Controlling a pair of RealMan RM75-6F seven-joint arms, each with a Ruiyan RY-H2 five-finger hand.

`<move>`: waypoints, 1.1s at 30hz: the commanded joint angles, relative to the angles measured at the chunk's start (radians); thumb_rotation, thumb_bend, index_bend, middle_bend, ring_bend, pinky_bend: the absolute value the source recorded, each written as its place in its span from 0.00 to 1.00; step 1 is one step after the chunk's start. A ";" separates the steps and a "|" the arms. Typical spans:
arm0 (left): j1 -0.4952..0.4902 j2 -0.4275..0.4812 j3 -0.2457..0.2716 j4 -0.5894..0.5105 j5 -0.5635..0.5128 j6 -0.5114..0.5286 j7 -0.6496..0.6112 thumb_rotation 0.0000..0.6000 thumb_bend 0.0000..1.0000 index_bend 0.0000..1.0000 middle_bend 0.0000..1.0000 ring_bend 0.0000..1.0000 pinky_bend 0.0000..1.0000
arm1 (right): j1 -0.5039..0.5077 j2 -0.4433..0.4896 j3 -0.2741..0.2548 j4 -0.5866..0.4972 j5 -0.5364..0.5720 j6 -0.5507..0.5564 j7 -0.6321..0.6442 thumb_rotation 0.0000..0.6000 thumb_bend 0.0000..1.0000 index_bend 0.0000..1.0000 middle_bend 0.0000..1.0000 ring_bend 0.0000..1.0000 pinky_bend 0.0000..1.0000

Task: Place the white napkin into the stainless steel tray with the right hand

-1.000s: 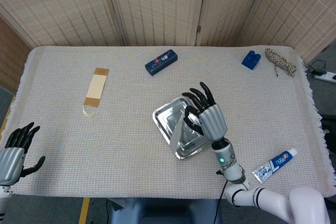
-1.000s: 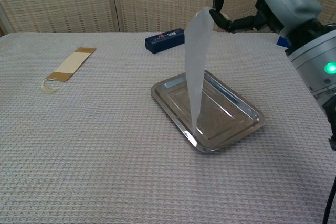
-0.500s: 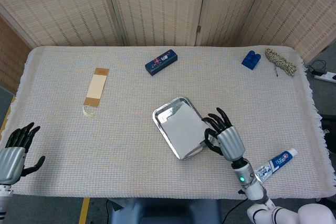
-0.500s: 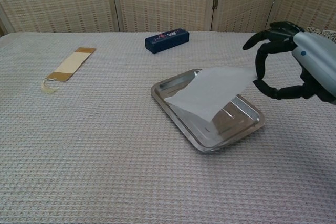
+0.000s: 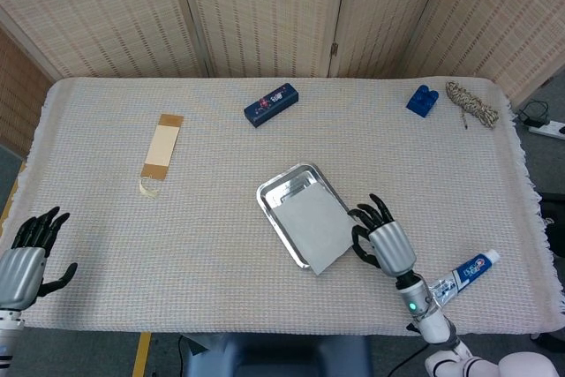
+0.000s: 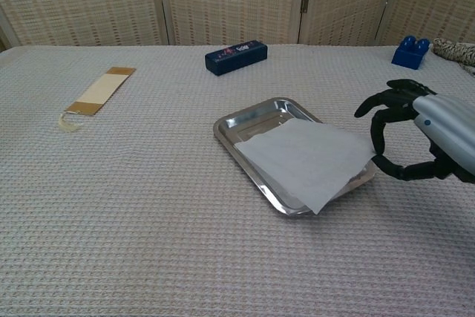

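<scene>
In the steel tray [image 5: 275,193] lies an unmarked white napkin [image 5: 316,227].

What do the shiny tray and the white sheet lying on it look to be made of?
The tray looks like polished metal, likely stainless steel: its rim and floor mirror the light. The white sheet appears to be thin matte paper or tissue, a napkin: it lies limp and one corner droops over the tray's edge.

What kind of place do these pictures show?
Probably an indoor robot test setup: a table under a woven cloth, folding screens behind, and unrelated props such as a stainless steel tray, toothpaste tube and blue block.
</scene>
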 commanded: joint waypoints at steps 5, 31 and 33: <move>0.000 0.005 0.000 -0.001 0.002 0.001 -0.012 1.00 0.40 0.00 0.00 0.00 0.00 | 0.027 -0.022 0.031 0.005 0.028 -0.051 -0.034 1.00 0.53 0.77 0.33 0.21 0.08; 0.000 0.010 0.002 -0.008 -0.003 -0.009 -0.005 1.00 0.40 0.00 0.00 0.00 0.00 | 0.099 0.167 0.072 -0.312 0.115 -0.292 -0.274 1.00 0.51 0.00 0.00 0.00 0.00; 0.000 0.010 0.002 -0.008 -0.002 -0.008 -0.006 1.00 0.40 0.00 0.00 0.00 0.00 | 0.102 0.184 0.078 -0.352 0.129 -0.309 -0.292 1.00 0.50 0.00 0.00 0.00 0.00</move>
